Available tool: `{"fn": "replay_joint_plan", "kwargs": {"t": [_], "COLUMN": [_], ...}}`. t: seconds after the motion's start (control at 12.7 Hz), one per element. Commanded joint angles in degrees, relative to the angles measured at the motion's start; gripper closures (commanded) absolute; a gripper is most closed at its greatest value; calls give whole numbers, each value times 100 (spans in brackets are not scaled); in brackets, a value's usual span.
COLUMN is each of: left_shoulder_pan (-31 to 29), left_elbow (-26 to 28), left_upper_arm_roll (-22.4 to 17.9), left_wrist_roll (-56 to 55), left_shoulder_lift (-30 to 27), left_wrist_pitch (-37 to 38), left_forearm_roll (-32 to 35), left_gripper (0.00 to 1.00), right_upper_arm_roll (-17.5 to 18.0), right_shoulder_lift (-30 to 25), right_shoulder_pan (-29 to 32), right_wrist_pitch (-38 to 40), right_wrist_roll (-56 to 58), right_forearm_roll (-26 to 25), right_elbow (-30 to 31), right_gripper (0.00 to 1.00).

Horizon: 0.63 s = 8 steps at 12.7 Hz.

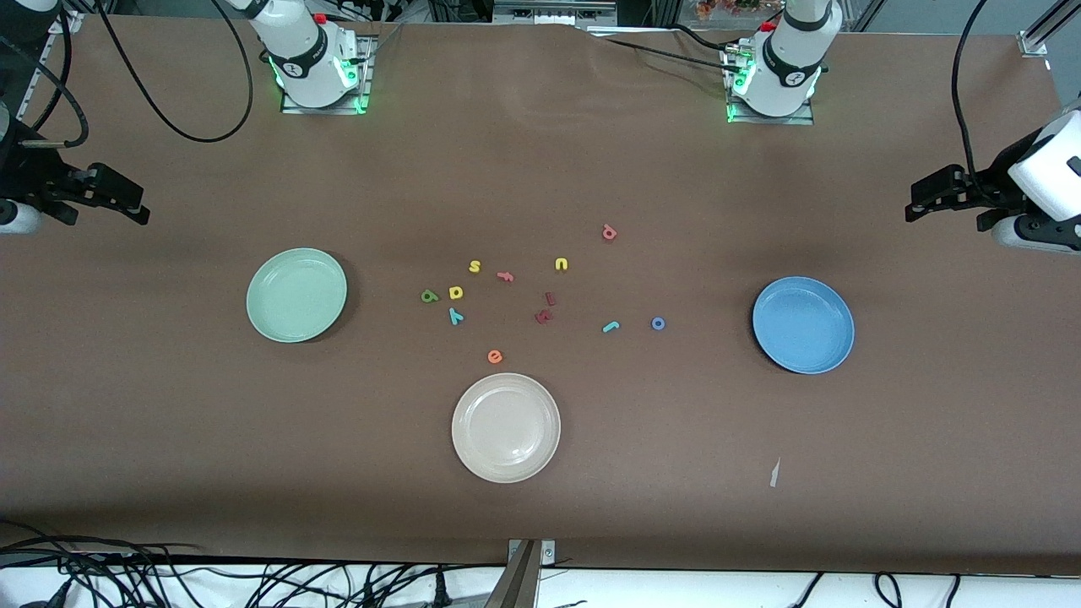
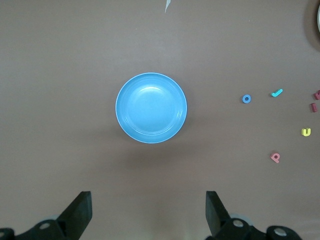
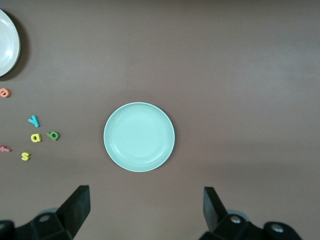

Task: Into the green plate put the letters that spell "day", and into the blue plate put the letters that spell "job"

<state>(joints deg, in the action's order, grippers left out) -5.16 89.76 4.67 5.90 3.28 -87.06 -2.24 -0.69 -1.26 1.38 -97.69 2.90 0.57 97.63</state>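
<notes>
At the right arm's end of the table, the right gripper (image 1: pixel 127 207) is hanging in the air with its fingers (image 3: pixel 75 207) spread wide apart, holding nothing. Toward that same end the green plate (image 1: pixel 296 295) is sitting with nothing in it. Beside it, toward the middle of the table, the dark green "d" (image 1: pixel 430 295) and the yellow "a" (image 1: pixel 456 292) are lying just beside each other, with the teal "y" (image 1: pixel 456 317) a touch nearer the front camera. A yellow "s" (image 1: pixel 475 267) and a pink "f" (image 1: pixel 505 275) are lying farther back, an orange "e" (image 1: pixel 495 356) is lying just beside the rim of a cream plate (image 1: pixel 506 427), and two dark red pieces (image 1: pixel 546 308) are sitting in the middle of the scatter, with a yellow "u" (image 1: pixel 561 264) farther back. The pinkish "b" (image 1: pixel 609 232) is lying farthest from the front camera of all the letters. The teal "j" (image 1: pixel 611 326) and the blue "o" (image 1: pixel 658 323) are lying near each other, between the red pieces and the blue plate (image 1: pixel 803 325), which is also holding nothing. At the left arm's end, the left gripper (image 1: pixel 925 201) is waiting in the air, its fingers (image 2: pixel 215 210) likewise standing wide apart with nothing between them
</notes>
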Motion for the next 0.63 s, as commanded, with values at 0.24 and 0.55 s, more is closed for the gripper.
{"fn": "replay_joint_plan", "kwargs": {"t": [0.24, 0.55], "left_shoulder_pan": [-3, -3], "left_elbow": [-3, -20], "left_upper_arm_roll": [16, 17], "left_wrist_roll": [43, 43], "left_shoulder_lift": [-12, 23], "left_wrist_pitch": [-21, -21], "left_forearm_roll": [-92, -110], "left_gripper": [0, 0], "right_upper_arm_roll": [52, 52], "right_shoulder_lift": [-120, -120], "right_shoulder_pan": [38, 38], "right_wrist_pitch": [118, 127], "right_wrist_roll": [53, 62], "right_forearm_roll": [-40, -40], "right_elbow": [81, 81], "right_gripper": [0, 0]}}
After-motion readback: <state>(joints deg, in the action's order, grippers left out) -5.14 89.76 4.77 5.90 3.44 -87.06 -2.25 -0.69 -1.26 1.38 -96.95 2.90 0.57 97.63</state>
